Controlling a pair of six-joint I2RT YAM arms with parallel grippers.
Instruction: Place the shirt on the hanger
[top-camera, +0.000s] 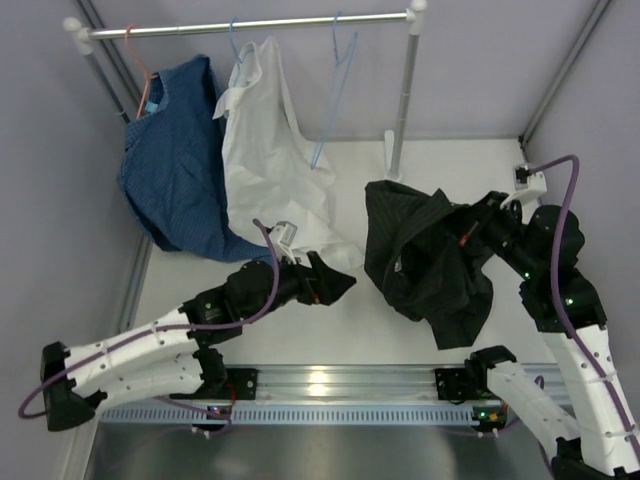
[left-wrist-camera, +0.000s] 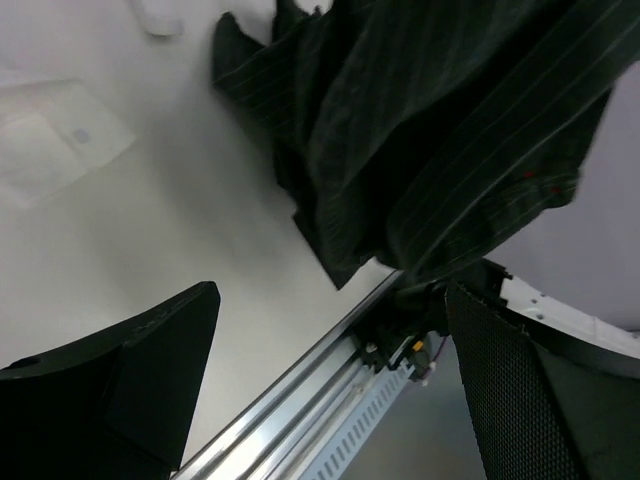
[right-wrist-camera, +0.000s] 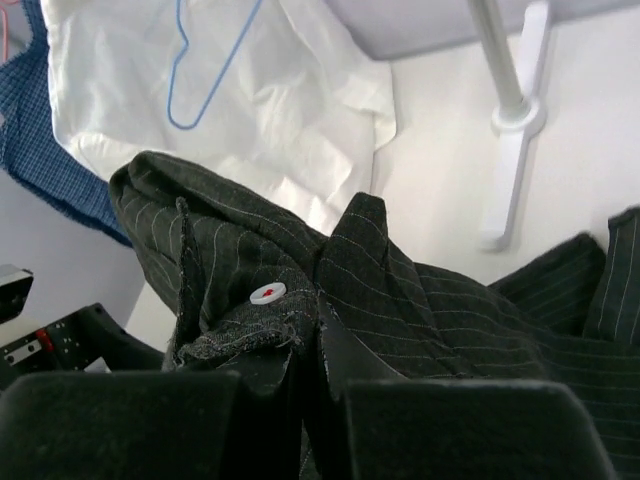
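The black pinstriped shirt (top-camera: 425, 262) hangs bunched over the table's right half, lifted at its right side. My right gripper (top-camera: 468, 236) is shut on a fold of it. In the right wrist view the jaws (right-wrist-camera: 310, 385) pinch the fabric (right-wrist-camera: 450, 300) next to a white button (right-wrist-camera: 267, 293). The empty light-blue wire hanger (top-camera: 335, 92) hangs on the rail behind the shirt and shows in the right wrist view (right-wrist-camera: 205, 80). My left gripper (top-camera: 340, 284) is open and empty, just left of the shirt. Its fingers (left-wrist-camera: 120, 380) stand wide apart, with the shirt (left-wrist-camera: 430, 120) ahead of them.
A white rail (top-camera: 250, 26) on posts (top-camera: 405, 95) spans the back. A blue shirt (top-camera: 170, 180) on a pink hanger and a white shirt (top-camera: 265, 170) on a blue hanger hang from it at the left. The arms' metal base rail (top-camera: 330, 385) runs along the near edge.
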